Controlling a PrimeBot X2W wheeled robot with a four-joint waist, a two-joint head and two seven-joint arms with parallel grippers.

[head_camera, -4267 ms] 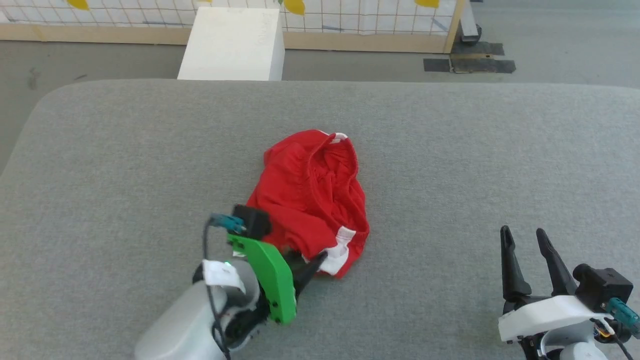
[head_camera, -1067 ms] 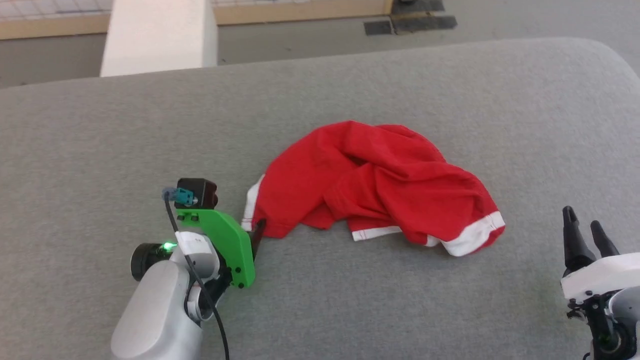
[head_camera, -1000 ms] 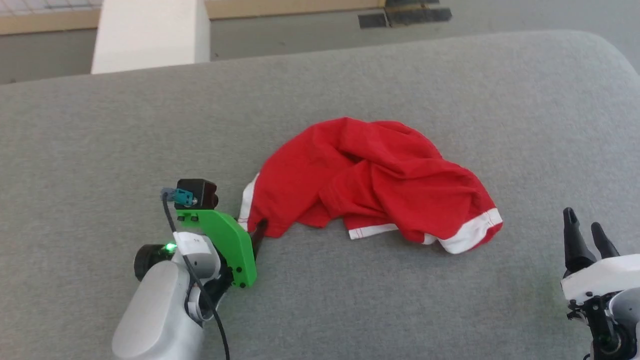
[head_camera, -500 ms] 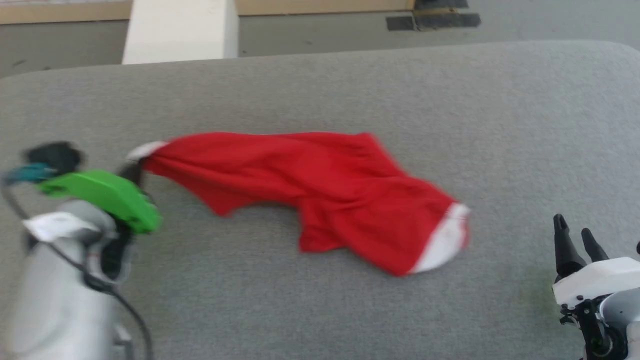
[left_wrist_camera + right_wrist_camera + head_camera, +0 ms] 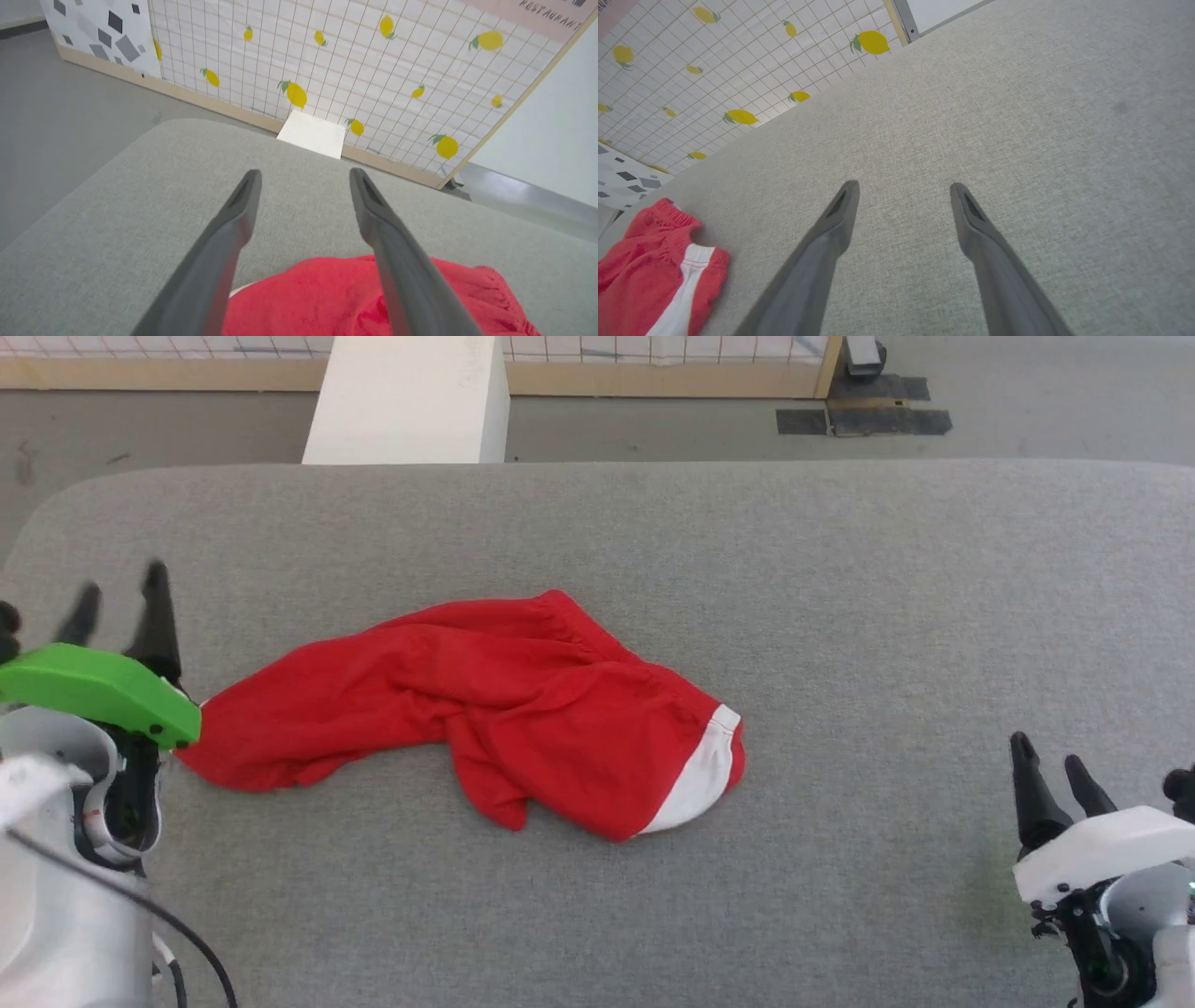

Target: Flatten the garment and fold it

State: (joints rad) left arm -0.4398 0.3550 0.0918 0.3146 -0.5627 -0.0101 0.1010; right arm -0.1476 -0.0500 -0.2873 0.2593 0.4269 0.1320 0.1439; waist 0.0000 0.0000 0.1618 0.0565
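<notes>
Beside one end of the garment (image 5: 485, 709), the left claw (image 5: 121, 579) gapes empty; the right claw (image 5: 1047, 750), well apart, likewise.

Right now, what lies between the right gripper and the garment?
Just bare grey padded surface. The head view shows that stretch between the open right gripper and the white-banded end of the garment.

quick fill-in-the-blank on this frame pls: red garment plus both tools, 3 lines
1. The left tool and the right tool both have their jaws ____.
2. The bright red soft knit garment, crumpled on the grey padded surface, is held by ____ tool.
3. In the head view, its wide white band lies at the end nearer the robot's ____ side.

Missing words: open; neither; right.
</notes>
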